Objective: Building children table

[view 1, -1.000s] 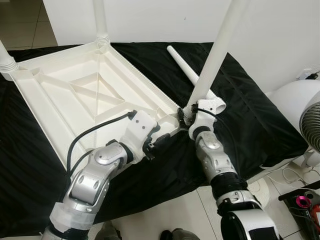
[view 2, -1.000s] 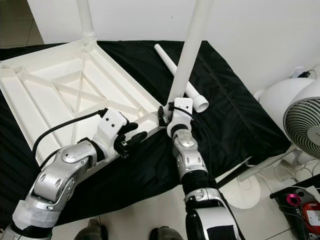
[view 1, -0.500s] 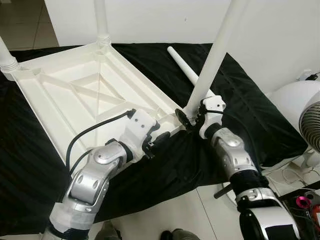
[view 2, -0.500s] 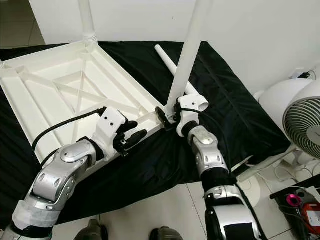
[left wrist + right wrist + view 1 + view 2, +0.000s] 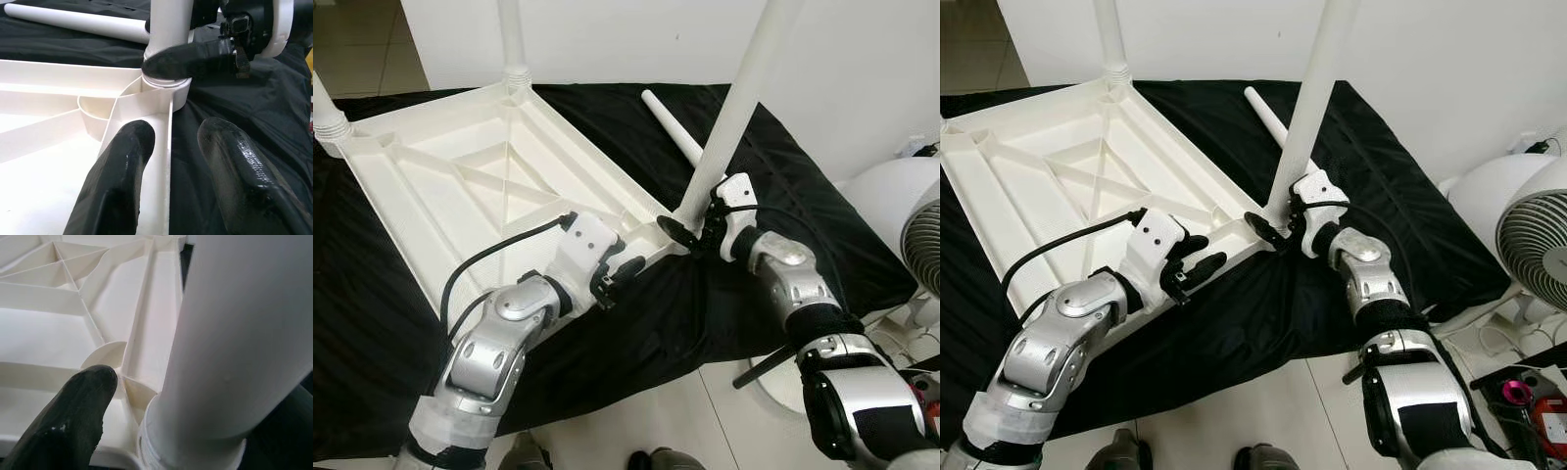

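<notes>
Nearest us, at the near edge of the upturned white tabletop [image 5: 460,186], our left tool [image 5: 612,279] sits with its two black fingers [image 5: 122,181] apart; in the left wrist view one finger lies over the tabletop's inner side and the other over the black cloth [image 5: 783,225], the rim wall between them, gripped by neither. The tabletop lies underside up on that cloth, its ribs and diagonal braces showing.

Just beyond the left tool, at the tabletop's near right corner, a long white leg [image 5: 739,108] stands in its corner socket [image 5: 164,88], leaning slightly away from the tabletop. Our right tool [image 5: 690,233] is at the foot of this leg, reaching in from the side away from the tabletop. One of its black fingers [image 5: 188,61] lies across the leg just above the socket collar; we cannot see the second finger clearly, so we cannot tell how firmly the leg is held.

Past that corner, a loose white leg [image 5: 680,137] lies flat on the cloth, just beside the tabletop's right edge. At the tabletop's far corners two more legs [image 5: 512,39] stand upright in their sockets. Well apart from the tabletop, beyond the cloth's right edge, a white fan [image 5: 920,235] stands on the tiled floor [image 5: 636,421].
</notes>
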{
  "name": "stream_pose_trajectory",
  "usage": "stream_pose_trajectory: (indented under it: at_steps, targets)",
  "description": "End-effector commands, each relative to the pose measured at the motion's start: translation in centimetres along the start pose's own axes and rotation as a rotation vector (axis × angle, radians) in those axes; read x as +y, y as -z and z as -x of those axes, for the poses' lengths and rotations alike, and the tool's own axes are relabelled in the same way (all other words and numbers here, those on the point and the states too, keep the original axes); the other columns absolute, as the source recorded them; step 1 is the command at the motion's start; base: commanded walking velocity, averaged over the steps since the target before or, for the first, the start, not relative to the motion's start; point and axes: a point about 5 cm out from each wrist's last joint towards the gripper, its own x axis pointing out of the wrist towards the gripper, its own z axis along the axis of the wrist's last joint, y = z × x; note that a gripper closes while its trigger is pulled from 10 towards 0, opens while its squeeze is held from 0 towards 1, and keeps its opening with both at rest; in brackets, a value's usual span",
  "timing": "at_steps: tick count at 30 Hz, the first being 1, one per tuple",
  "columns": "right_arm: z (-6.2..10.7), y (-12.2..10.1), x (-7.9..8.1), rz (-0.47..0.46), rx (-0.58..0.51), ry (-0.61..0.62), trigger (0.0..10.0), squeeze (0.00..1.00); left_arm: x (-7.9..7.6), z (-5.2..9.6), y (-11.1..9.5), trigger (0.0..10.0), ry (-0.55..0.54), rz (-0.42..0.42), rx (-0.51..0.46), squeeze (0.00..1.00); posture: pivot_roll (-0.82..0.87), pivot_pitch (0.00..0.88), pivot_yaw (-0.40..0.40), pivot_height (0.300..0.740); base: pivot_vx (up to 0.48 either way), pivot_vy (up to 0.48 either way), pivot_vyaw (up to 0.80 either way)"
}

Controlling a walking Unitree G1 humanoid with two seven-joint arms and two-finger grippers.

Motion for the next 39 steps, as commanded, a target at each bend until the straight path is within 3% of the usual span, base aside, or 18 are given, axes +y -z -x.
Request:
stream_pose_trajectory:
  at_steps: [1, 8, 9, 10, 11, 12, 13, 15, 16, 21, 22, 28, 39]
  targets:
    - [-0.1, 0.1, 0.0, 0.014, 0.013, -0.023, 10.0, 0.00, 0.1, 0.0, -0.4, 10.0, -0.043, -0.010, -0.008, 0.00, 0.00, 0.067, -0.063, 0.740, 0.000, 0.000, 0.00]
    - [-0.7, 0.8, 0.2, 0.003, 0.068, -0.055, 10.0, 0.00, 0.2, -0.1, -0.6, 10.0, -0.044, -0.013, -0.011, 0.00, 0.01, 0.063, -0.060, 0.740, 0.000, 0.000, 0.00]
    - [-0.7, 0.8, 0.2, 0.002, 0.070, -0.057, 8.5, 0.00, 0.3, -0.1, -0.6, 10.0, -0.044, -0.012, -0.012, 0.00, 0.01, 0.061, -0.058, 0.740, 0.000, 0.000, 0.00]
    - [-0.8, 0.9, 0.2, 0.006, 0.079, -0.057, 4.7, 0.00, 0.3, -0.1, -0.6, 10.0, -0.044, -0.013, -0.012, 0.00, 0.01, 0.061, -0.057, 0.740, 0.000, 0.000, 0.00]
    - [-0.8, 1.0, 0.3, 0.009, 0.089, -0.057, 3.3, 0.00, 0.3, -0.1, -0.6, 10.0, -0.043, -0.014, -0.012, 0.00, 0.01, 0.060, -0.057, 0.740, 0.000, 0.000, 0.00]
    - [-0.8, 1.1, 0.3, 0.010, 0.095, -0.058, 3.3, 0.00, 0.3, -0.1, -0.6, 10.0, -0.042, -0.015, -0.013, 0.00, 0.01, 0.060, -0.057, 0.740, 0.000, 0.000, 0.00]
    - [-0.9, 1.2, 0.3, 0.007, 0.101, -0.056, 2.5, 0.00, 0.3, -0.1, -0.6, 10.0, -0.042, -0.016, -0.013, 0.00, 0.01, 0.059, -0.057, 0.740, 0.000, 0.000, 0.00]
    - [-0.9, 1.3, 0.3, 0.002, 0.105, -0.055, 2.5, 0.00, 0.3, -0.1, -0.7, 10.0, -0.042, -0.016, -0.013, 0.00, 0.01, 0.059, -0.058, 0.740, 0.000, 0.000, 0.00]
    - [-0.8, 1.4, 0.3, 0.003, 0.111, -0.053, 0.0, 0.00, 0.3, -0.1, -0.7, 10.0, -0.042, -0.016, -0.013, 0.00, 0.01, 0.059, -0.059, 0.740, 0.000, 0.000, 0.00]
    - [-0.6, 1.9, 0.3, 0.013, 0.136, -0.047, 0.0, 0.00, 0.3, -0.1, -0.7, 10.0, -0.044, -0.015, -0.013, 0.00, 0.01, 0.060, -0.059, 0.740, 0.000, 0.000, 0.00]
    - [-0.5, 2.2, 0.3, 0.016, 0.154, -0.029, 10.0, 0.00, 0.2, -0.1, -0.6, 10.0, -0.043, -0.014, -0.013, 0.00, 0.01, 0.061, -0.060, 0.740, 0.000, 0.000, 0.00]
    - [-0.5, 3.1, 0.3, -0.008, 0.203, 0.051, 10.0, 0.00, 0.1, -0.1, -0.6, 10.0, -0.039, -0.011, -0.012, 0.00, 0.00, 0.068, -0.060, 0.740, 0.000, 0.000, 0.00]
    - [-2.1, 3.1, 1.6, -0.124, 0.126, 0.254, 10.0, 0.00, -0.1, 0.0, -0.5, 10.0, -0.034, -0.005, -0.009, 0.00, 0.00, 0.075, -0.069, 0.740, 0.000, 0.000, 0.00]
